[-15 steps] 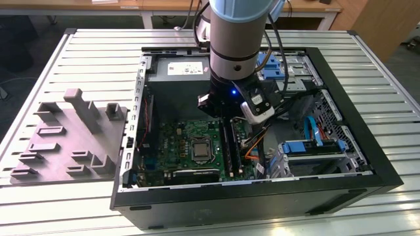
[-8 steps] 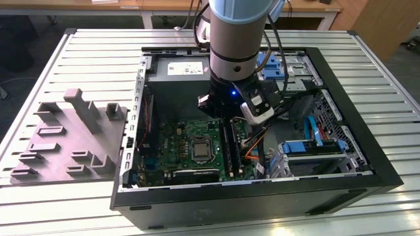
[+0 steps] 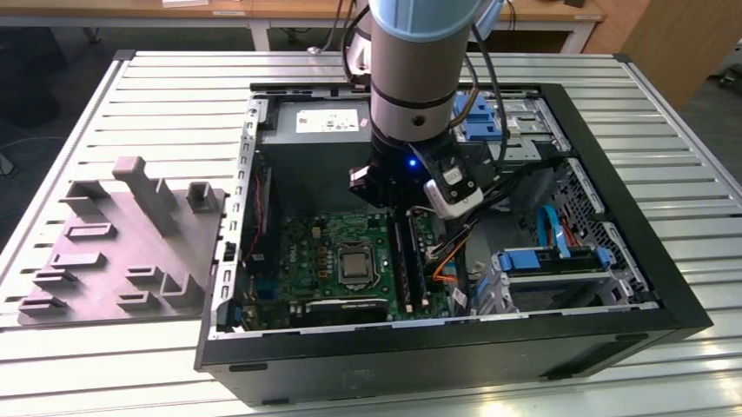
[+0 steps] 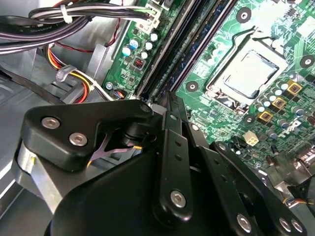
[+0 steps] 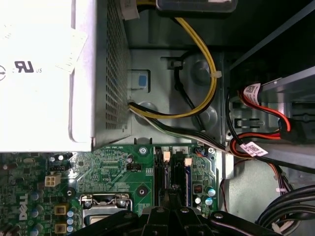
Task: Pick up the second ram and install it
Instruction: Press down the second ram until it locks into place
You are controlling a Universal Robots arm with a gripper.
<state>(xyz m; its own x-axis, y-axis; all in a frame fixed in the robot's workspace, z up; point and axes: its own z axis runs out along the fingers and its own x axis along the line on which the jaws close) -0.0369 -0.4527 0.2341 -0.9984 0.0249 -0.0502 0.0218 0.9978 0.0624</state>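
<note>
Nearest in the exterior view is the front wall of the open computer case (image 3: 464,352), lying on the slatted bench (image 3: 174,95) close to its near edge. A grey moulded holder (image 3: 116,252) sits on the bench just beside the case, toward the exterior view's left edge.

Inside the case, the green motherboard (image 3: 319,261) lies flat, with the square silver processor (image 3: 351,265) near its middle. Just beside the processor run the long black slot strips (image 3: 406,261). The second ram (image 4: 194,51), a narrow blue stick, stands on edge in one of these strips, seen in both wrist views (image 5: 188,183).

The gripper (image 4: 168,101) is down inside the case, directly over the slot strips. Its fingers (image 4: 172,142) are drawn together, the tips meeting at the end of the slots beside the ram. Whether they actually pinch the stick cannot be told. The first wrist view shows the tips (image 5: 167,195) over the strip next to the blue stick.

Farther back, the grey power-supply box (image 5: 39,73) fills the case's far corner, with yellow and black cables (image 5: 209,83) looping beside it.
</note>
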